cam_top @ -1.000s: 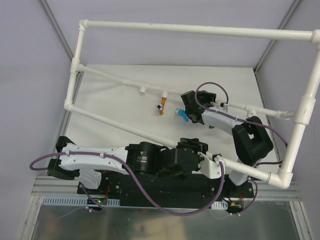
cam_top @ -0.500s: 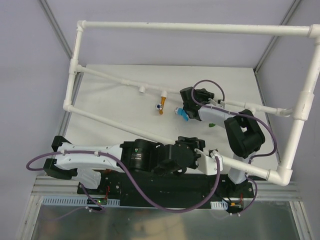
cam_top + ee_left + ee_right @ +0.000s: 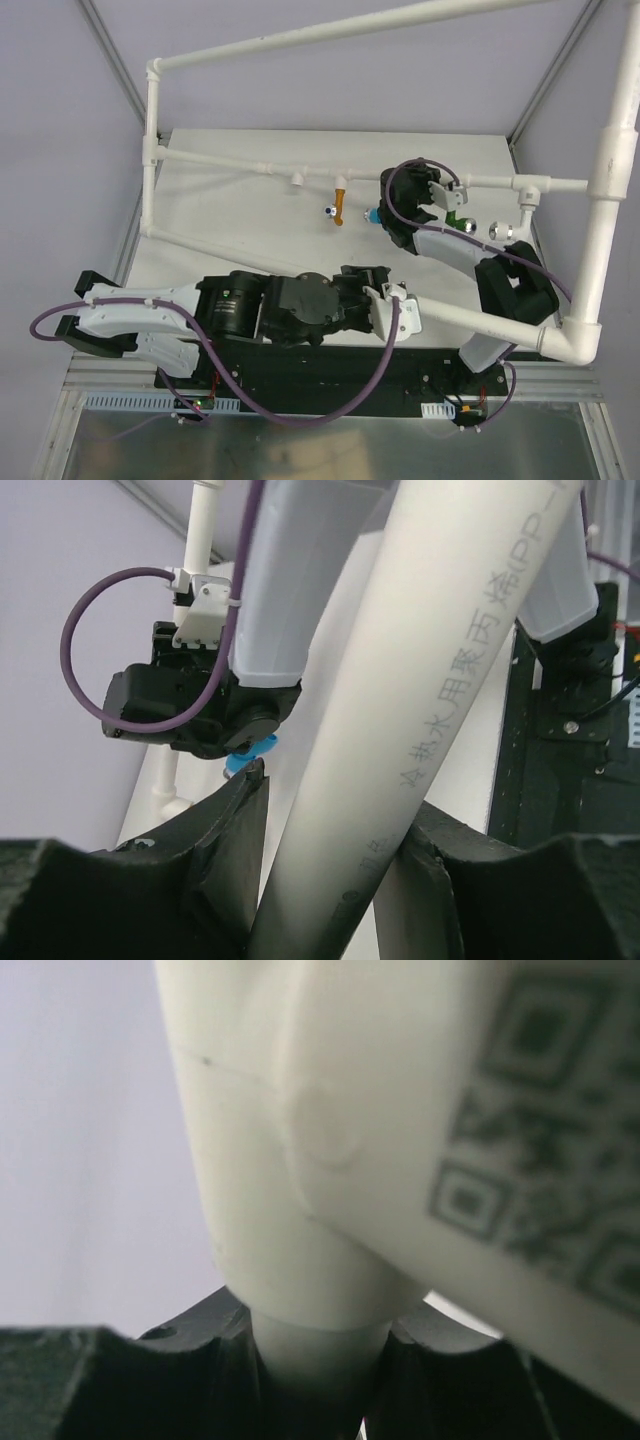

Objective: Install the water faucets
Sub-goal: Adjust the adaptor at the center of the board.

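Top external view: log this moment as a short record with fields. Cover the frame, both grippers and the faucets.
frame: PVC pipe frame, held by both arms
left gripper: shut on the frame's near pipe
right gripper: shut on the frame's inner pipe
orange faucet: hangs under the inner pipe, left of the right gripper
blue faucet: right beside the right gripper, partly hidden
green faucet: on the gripper's other side, below the inner pipe

the pipe frame [image 3: 603,240] is white, with grey printed lettering [image 3: 470,710] along one pipe and a black qr pattern [image 3: 540,1110] on a fitting. one orange faucet [image 3: 340,205], one blue faucet [image 3: 374,215], one green faucet [image 3: 457,220]. the cables [image 3: 66,645] are purple.
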You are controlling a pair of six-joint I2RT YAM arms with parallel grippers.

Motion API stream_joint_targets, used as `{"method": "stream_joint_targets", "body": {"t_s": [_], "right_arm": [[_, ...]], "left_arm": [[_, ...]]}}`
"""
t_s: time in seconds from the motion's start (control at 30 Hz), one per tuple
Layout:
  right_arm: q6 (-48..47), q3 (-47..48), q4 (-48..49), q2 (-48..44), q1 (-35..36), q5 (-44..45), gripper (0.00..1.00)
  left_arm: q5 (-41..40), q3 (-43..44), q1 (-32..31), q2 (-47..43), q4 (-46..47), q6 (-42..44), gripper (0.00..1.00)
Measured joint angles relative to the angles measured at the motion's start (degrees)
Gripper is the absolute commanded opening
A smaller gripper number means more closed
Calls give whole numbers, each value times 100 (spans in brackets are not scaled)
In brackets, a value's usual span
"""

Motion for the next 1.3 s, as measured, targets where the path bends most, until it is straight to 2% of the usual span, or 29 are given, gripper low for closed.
{"method": "stream_joint_targets", "body": {"t_s": [0.2,0.5,0.8,0.97,1.1,1.3], "right_arm": [[-1502,2,179,-761,-44,212,0],[-3235,570,-4,-1320,-81,339,0],[-4715,1285,-890,-2031,-149,568,0],[-5353,2234,-2000,-2090,-120,573,0],[-5875,2839,-2647,-2090,48,623,0],[-6955,3519,-3117,-2059,479,811,0]], "left_arm": [[162,181,-50,-433,234,24,0],[258,286,-48,-820,638,9,0],[487,413,-50,-1169,1191,-103,0],[509,616,-44,-1252,1460,-332,0],[505,778,-44,-1344,1587,-481,0],[350,1049,-31,-1572,1812,-538,0]]}}
